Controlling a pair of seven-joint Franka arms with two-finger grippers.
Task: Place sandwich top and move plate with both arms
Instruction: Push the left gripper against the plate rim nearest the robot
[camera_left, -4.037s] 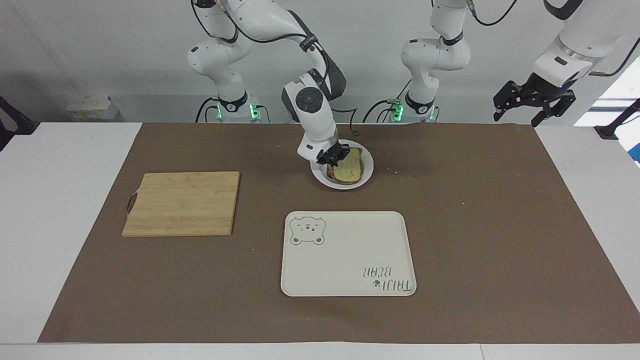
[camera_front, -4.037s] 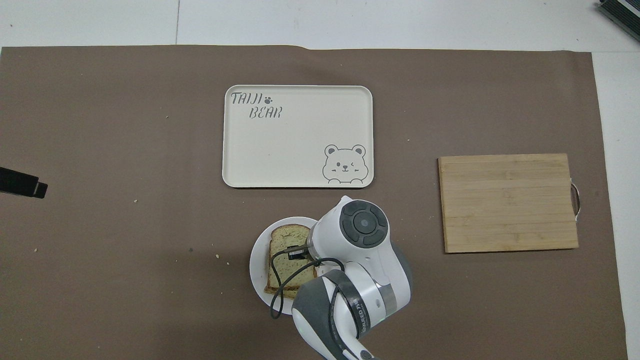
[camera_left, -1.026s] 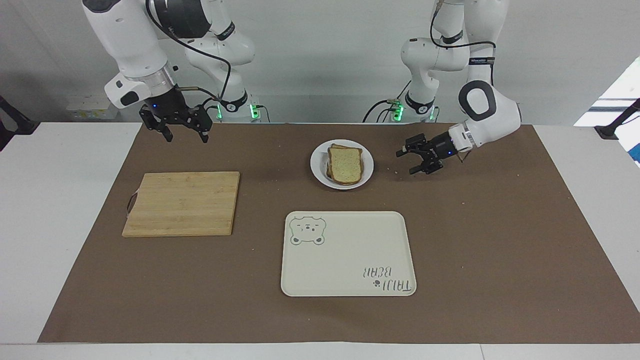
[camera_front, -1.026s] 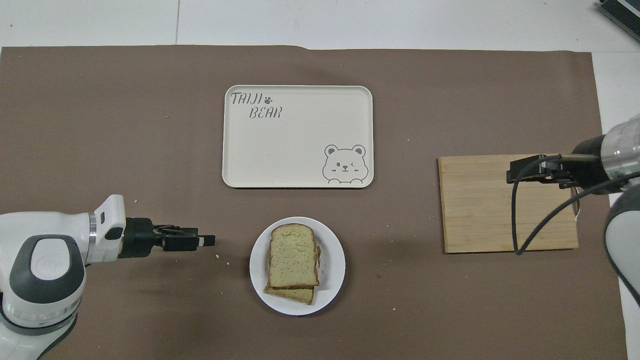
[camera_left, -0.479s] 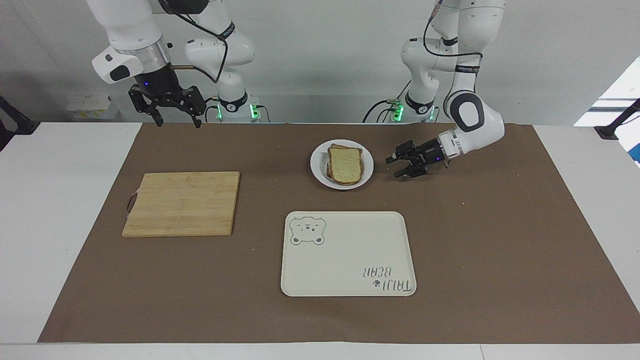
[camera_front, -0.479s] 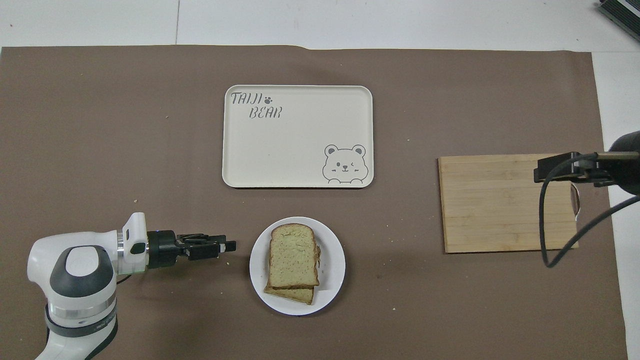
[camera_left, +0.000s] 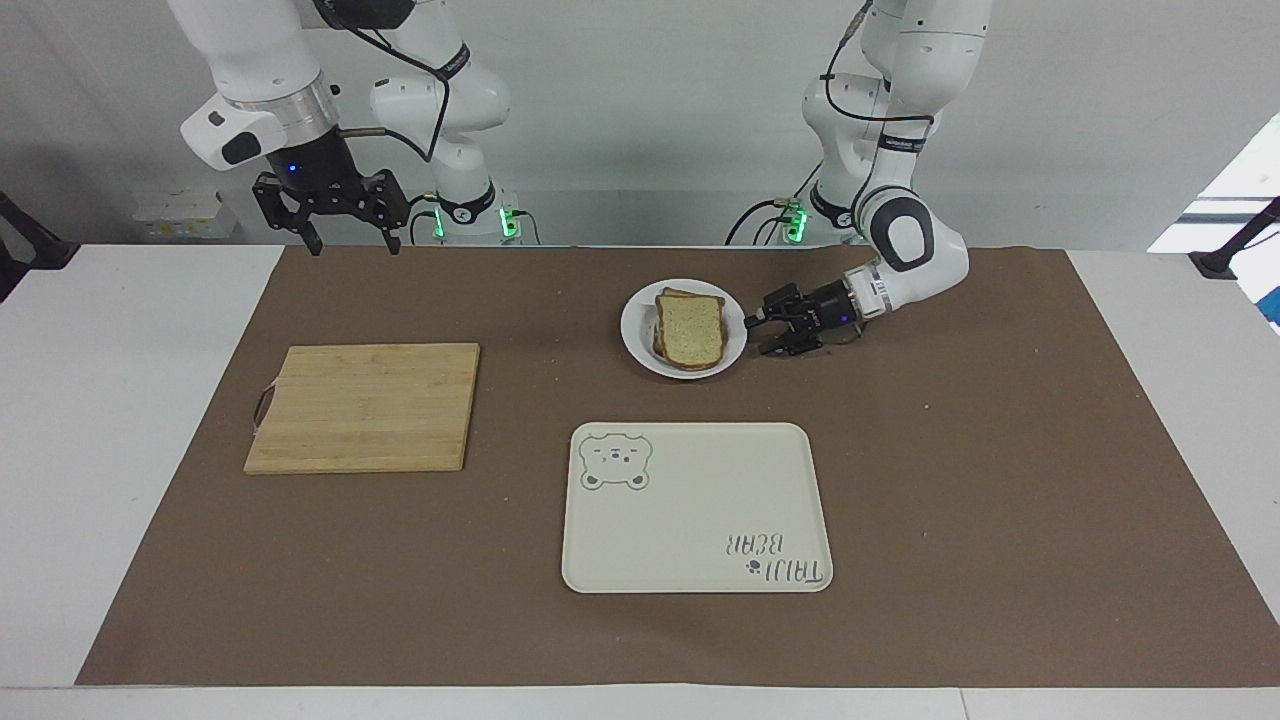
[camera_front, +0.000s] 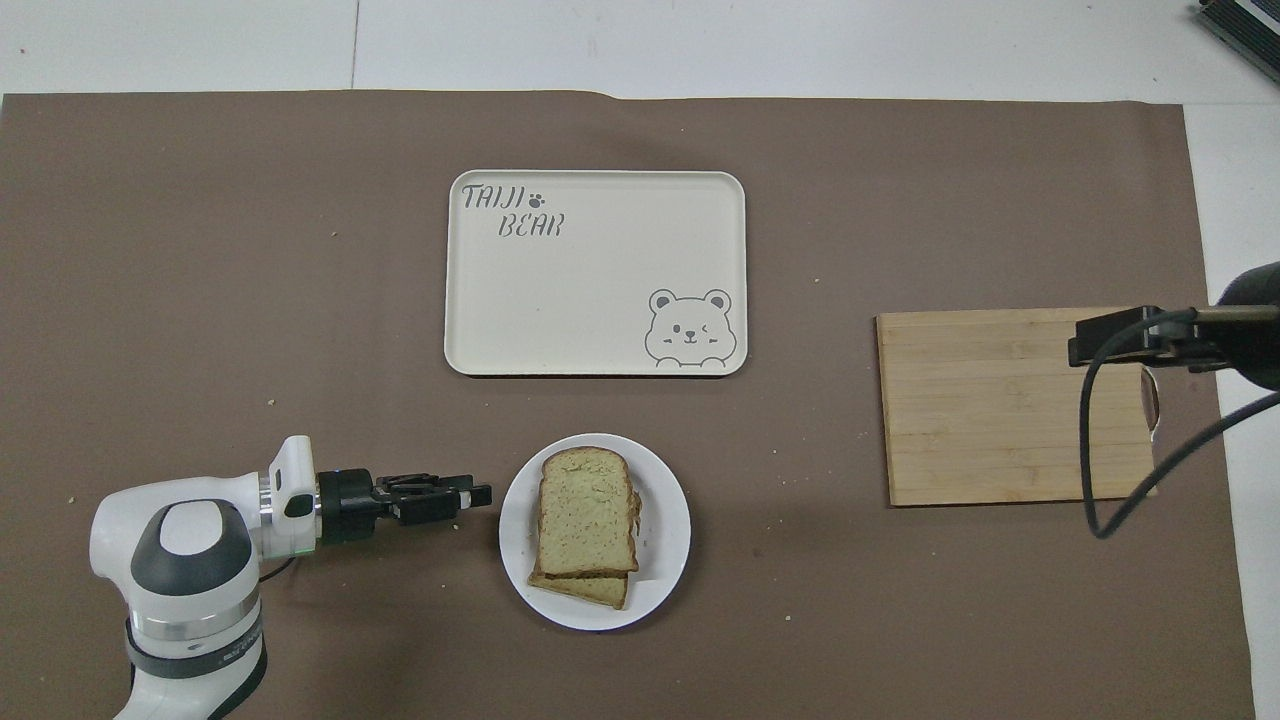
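Observation:
The sandwich top (camera_left: 691, 330) (camera_front: 587, 522), a pale speckled slice with a dark crust, lies on another slice on the small white plate (camera_left: 634, 338) (camera_front: 668, 555). My left gripper (camera_left: 757, 336) (camera_front: 481, 495) is low over the mat, lying nearly level. It points at the plate's rim from the left arm's end of the table. Its fingers are open with nothing between them, and their tips are right at the rim; contact cannot be told. My right gripper (camera_left: 355, 245) hangs open and empty, high over the cutting board.
A cream tray with a bear drawing (camera_left: 700, 505) (camera_front: 595, 270) lies farther from the robots than the plate. A wooden cutting board (camera_left: 365, 405) (camera_front: 1015, 405) lies toward the right arm's end. Crumbs dot the brown mat.
The left gripper has slid in across the mat to the plate's rim and its fingers have narrowed a little. The right gripper has risen far and moved well outward.

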